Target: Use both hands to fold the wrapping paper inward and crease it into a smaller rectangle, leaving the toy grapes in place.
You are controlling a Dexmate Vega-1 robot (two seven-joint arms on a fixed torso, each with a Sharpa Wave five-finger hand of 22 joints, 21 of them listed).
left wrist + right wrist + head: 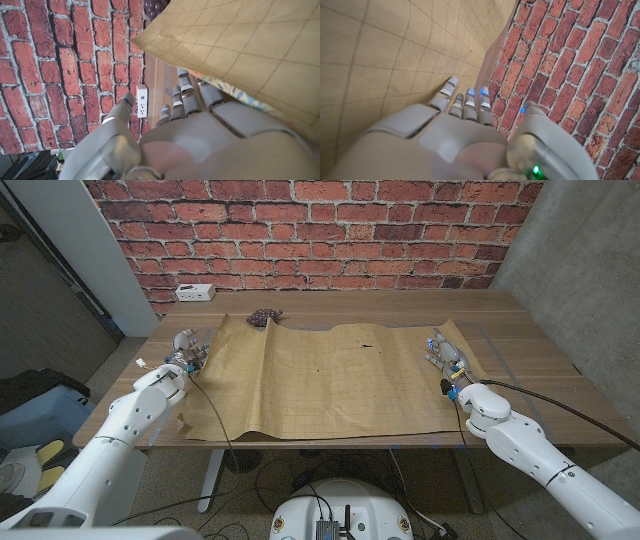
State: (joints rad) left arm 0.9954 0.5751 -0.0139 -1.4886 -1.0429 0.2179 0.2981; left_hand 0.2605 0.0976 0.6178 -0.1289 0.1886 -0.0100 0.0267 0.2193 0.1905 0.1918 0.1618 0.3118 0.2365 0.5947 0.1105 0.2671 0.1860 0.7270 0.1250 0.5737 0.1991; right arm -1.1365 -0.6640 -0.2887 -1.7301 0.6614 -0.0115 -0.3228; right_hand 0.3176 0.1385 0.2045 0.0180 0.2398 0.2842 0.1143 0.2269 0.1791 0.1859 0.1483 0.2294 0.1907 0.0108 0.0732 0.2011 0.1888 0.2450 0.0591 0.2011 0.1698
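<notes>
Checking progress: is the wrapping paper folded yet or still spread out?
Spread out: the wrapping paper lies open across the table, its left edge lifted.

Wrapping paper (330, 380) lies spread over the middle of the table (540, 380), reaching from near the back edge to the front edge. Toy grapes (265, 317) sit at its far left corner — just behind the sheet. Behind them, at the table's back left, a power strip (194, 293) lies against the brick wall (330, 225). Left hand (187, 355) sits at the sheet's left edge, right hand (447, 358) at its right edge — the sheet between them.
</notes>
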